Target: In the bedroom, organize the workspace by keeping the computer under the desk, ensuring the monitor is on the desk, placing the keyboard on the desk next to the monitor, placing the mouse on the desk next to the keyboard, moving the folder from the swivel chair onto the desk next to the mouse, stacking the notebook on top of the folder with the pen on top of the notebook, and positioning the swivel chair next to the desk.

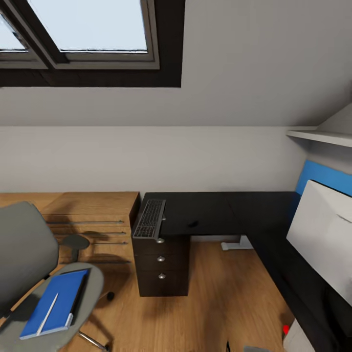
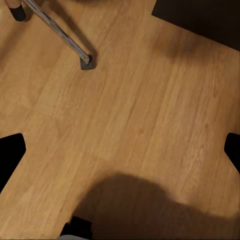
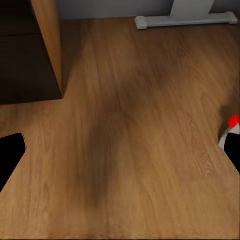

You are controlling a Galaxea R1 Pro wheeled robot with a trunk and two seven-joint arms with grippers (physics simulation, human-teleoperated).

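Left gripper: we see its two dark fingertips (image 2: 11,155) at opposite edges of the left wrist view, spread wide with nothing between them, over bare wood floor (image 2: 130,115).
Right gripper: its dark fingertips (image 3: 10,156) also sit far apart at the frame edges of the right wrist view, gripping nothing, above open floor.
Swivel chair: in the head view the grey chair (image 1: 29,254) is at the near left; beyond the left gripper we see one silver base leg (image 2: 60,31) ending on the floor, with clear boards between it and the fingertips.
Folder: the bright blue folder (image 1: 61,298) lies flat on the chair seat, near the seat's front rim.
Pen: a thin white stick (image 1: 48,314) lies lengthwise on the folder.
Notebook: a dark strip (image 1: 79,289) shows along the folder's far long edge; we cannot tell if this is it.
Tabletop: the black L-shaped desk (image 1: 220,210) wraps the far and right sides, leaving an open floor pocket inside the corner.
Keyboard: it lies (image 1: 150,218) along the tabletop's left end, overhanging the front edge above the drawers (image 1: 161,264).
Mouse: a small dark oval (image 1: 193,224) near the tabletop's front edge, apart from the keyboard.
Monitor: white back (image 1: 322,230) on the right wing; ahead of the right gripper stand the desk's white foot (image 3: 187,19) and a wood panel edge (image 3: 47,45).
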